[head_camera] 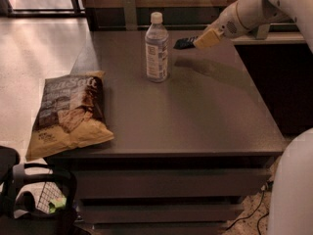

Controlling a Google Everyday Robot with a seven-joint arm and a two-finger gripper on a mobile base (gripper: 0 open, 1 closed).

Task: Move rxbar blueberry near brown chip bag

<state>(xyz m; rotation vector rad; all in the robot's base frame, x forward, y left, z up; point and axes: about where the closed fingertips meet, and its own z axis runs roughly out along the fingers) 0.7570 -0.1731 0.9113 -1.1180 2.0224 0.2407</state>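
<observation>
The rxbar blueberry (182,43) hangs just above the tabletop (195,116) at about 1 o'clock, one end pinched in the claw (199,41), which is closed on it. A water bottle (157,48) stands near, at its 9 o'clock. The brown chip bag (68,114) lies well apart at 8 o'clock, on the tabletop's edge.

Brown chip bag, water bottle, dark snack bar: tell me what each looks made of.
Large crinkly brown-and-tan chip bag: glossy plastic film, creased and shiny. Clear white-capped water bottle: see-through plastic with a label. Small dark-wrapped rxbar blueberry, held by the gripper right of the bottle: probably film wrapper.
</observation>
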